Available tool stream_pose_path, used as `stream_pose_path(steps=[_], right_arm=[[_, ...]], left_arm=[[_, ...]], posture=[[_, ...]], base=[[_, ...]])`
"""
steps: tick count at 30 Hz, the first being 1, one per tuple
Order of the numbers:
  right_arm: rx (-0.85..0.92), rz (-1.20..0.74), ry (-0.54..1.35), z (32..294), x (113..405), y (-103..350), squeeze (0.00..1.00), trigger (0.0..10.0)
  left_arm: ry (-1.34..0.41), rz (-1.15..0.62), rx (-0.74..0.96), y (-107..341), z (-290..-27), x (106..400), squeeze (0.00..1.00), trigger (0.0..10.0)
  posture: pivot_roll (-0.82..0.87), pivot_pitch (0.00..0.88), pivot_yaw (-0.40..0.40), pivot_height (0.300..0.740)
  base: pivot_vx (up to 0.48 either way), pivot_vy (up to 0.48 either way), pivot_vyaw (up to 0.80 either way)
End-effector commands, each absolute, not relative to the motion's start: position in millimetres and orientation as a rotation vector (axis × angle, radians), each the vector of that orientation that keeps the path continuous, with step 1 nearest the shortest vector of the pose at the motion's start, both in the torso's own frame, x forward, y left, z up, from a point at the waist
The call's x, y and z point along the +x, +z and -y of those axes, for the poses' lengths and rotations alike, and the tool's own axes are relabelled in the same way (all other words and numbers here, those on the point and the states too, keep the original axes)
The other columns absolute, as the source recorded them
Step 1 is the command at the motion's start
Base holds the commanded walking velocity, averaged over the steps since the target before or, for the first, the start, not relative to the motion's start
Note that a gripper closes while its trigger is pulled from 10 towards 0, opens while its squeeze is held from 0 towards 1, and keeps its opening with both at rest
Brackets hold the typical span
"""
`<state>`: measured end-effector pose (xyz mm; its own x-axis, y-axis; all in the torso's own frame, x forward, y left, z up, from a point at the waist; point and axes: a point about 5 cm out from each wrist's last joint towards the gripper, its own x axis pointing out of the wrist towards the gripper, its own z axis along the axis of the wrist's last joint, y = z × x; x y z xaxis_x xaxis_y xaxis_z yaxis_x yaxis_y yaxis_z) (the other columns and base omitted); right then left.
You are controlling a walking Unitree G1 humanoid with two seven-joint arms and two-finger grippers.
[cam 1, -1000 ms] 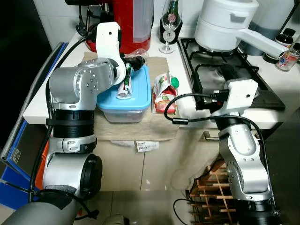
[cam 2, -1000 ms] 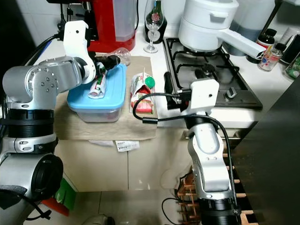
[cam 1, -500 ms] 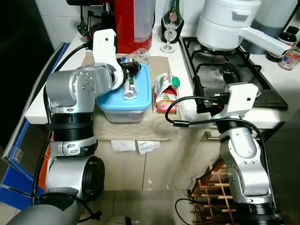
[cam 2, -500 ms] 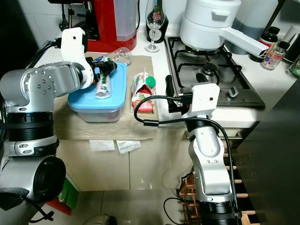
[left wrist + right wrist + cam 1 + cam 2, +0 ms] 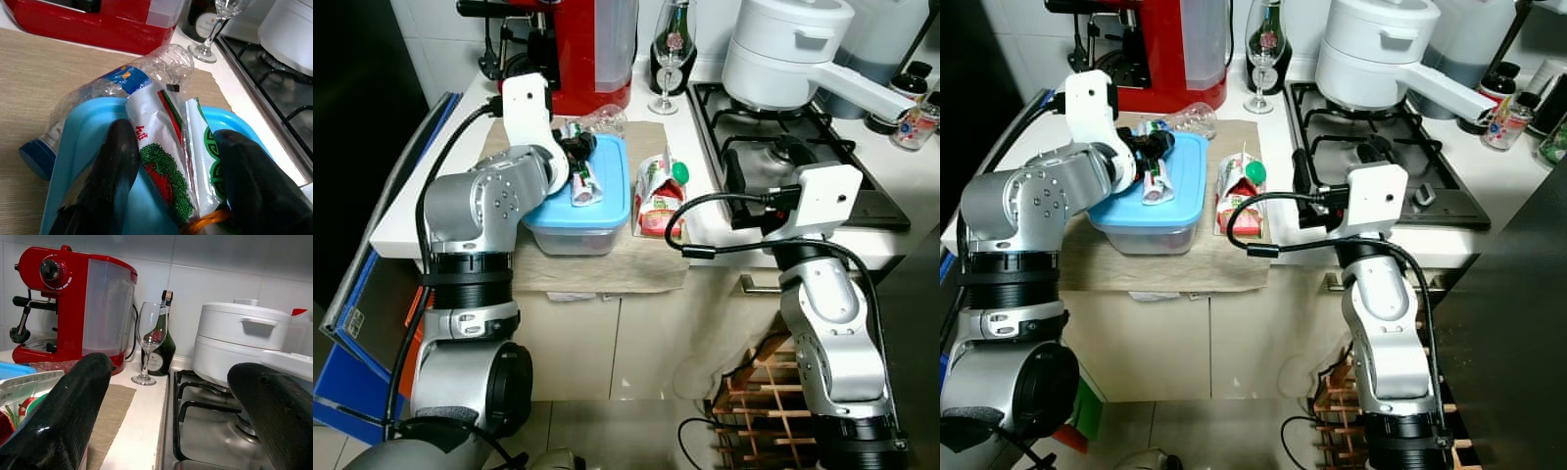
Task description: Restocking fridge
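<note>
Left gripper [image 5: 171,171] low over the blue lidded container [image 5: 607,191] on the table [image 5: 421,186], jaws open around a flat white sachet printed in green and red [image 5: 166,147]. One black finger [image 5: 115,161] standing off the sachet's outer face, the other on the far side of the folded packets; sachet not yet pinched, long axis running away from the wrist toward the clear plastic bottle [image 5: 142,78] lying on its side just beyond the container. Sachet resting on the lid, or only just off it; cannot tell which from these views.

Right gripper [image 5: 166,401] near the table edge beside the hob [image 5: 803,147], jaws wide apart and empty, pointed toward the wine glass [image 5: 150,340] and the red coffee machine [image 5: 73,308]. Green-capped drink pouch [image 5: 656,191] lying on the beige mat [image 5: 607,264] between container and hob, just beside the container, long axis pointing away from the robot.

Judged: grasp on the sachet not yet made, carry to the fridge not yet begun. Next likely the jaws closing, then a straight lift clear of the lid. Pouch closer to the right arm than to the left, so probably the right arm's pick, with jaws coming in across its narrow width. Risk: a thin, floppy sachet, likely to droop or slide out while walking.
</note>
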<state>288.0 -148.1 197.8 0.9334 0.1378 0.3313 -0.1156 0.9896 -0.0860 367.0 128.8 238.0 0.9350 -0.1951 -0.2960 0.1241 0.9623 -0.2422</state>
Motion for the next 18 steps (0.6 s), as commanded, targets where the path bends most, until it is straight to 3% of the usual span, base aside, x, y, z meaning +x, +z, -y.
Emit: stream_pose_path(steps=[1,12,18], right_arm=[[-0.065,0.359,0.122,151,289,204,0.08,10.0],[-0.063,0.360,0.116,151,288,203,0.08,10.0],[-0.065,0.367,0.125,151,291,207,0.08,10.0]], left_arm=[[-0.161,-0.483,-0.199,197,-127,364,0.00,0.0],[-0.205,-0.332,-0.180,212,-125,364,0.00,0.0],[-0.270,-0.244,-0.249,229,-113,359,0.00,0.0]], posture=[[0.00,0.009,-0.028,0.740],[0.00,0.009,-0.028,0.740],[0.01,0.009,-0.044,0.740]], base=[[0.000,0.000,0.00],[0.000,0.000,0.00],[0.000,0.000,0.00]])
